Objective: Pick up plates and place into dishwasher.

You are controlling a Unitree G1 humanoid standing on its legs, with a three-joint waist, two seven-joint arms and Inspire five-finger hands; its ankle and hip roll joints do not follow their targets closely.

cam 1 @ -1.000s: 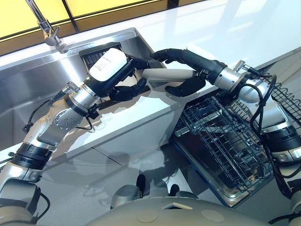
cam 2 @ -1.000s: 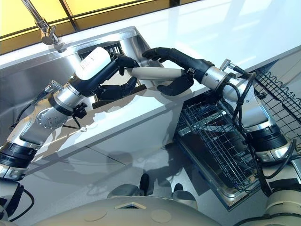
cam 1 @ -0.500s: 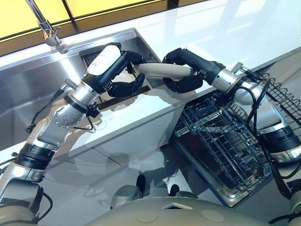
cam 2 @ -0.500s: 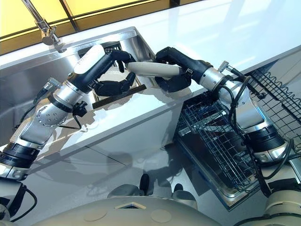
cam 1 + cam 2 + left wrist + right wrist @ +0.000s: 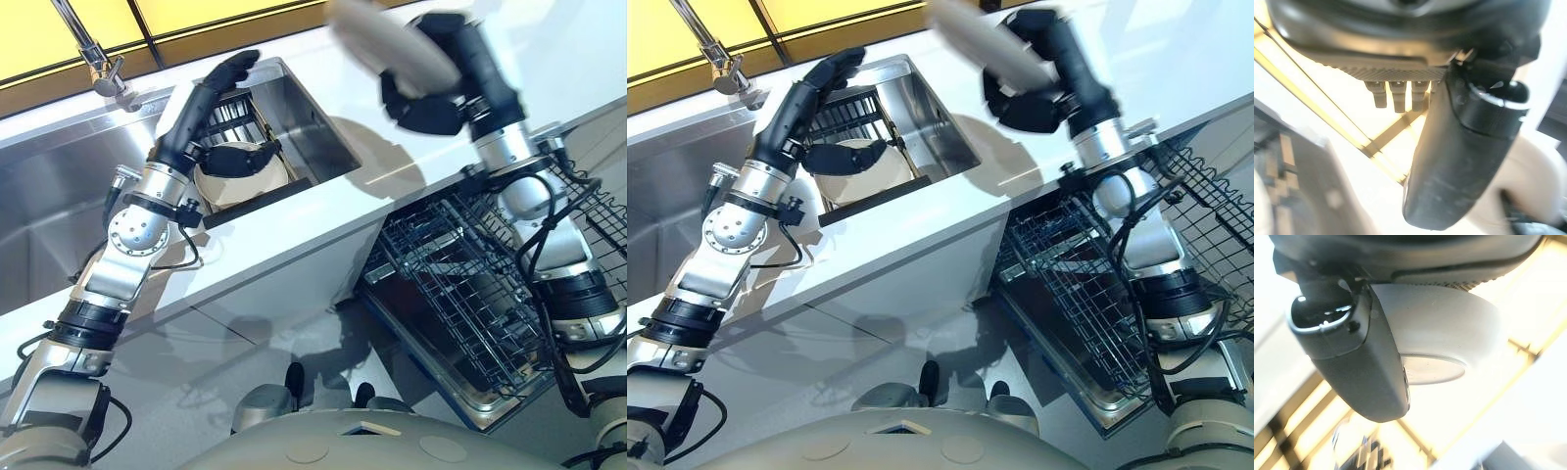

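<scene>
Right hand (image 5: 431, 83) raised above the white counter (image 5: 549, 69), thumb and fingers clamped on a round beige plate (image 5: 387, 44), left hand (image 5: 201, 103) spread over the sink (image 5: 313, 122), dishwasher rack (image 5: 460, 284) below

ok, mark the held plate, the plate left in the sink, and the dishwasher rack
held plate (image 5: 377, 39), left eye view, on its underside
plate in sink (image 5: 235, 168), left eye view, on its face
dishwasher rack (image 5: 460, 294), left eye view, on its wire floor
</scene>
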